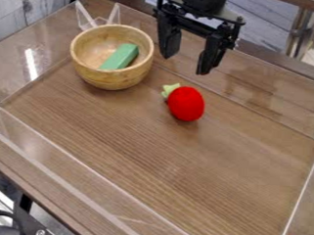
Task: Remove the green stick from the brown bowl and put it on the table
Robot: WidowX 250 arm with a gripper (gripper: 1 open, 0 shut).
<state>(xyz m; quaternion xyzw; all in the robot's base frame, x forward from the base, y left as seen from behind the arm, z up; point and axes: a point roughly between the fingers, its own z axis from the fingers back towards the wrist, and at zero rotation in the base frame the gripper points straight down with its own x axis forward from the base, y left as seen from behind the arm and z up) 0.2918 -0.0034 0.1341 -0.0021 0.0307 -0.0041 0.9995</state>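
Observation:
A mint-green stick (pixel 119 57) lies slanted inside the round light-brown bowl (pixel 88 74), which stands on the table (pixel 170 169) at the back left. My black gripper (pixel 186 55) hangs to the right of the bowl, pointing down, with its two fingers spread apart and nothing between them. It is clear of the bowl and touches neither the stick nor the rim.
A red strawberry-like toy (pixel 185 102) with a green top lies on the tabletop just right of the bowl, below and in front of the gripper. Clear plastic walls (pixel 27 148) run round the table's edges.

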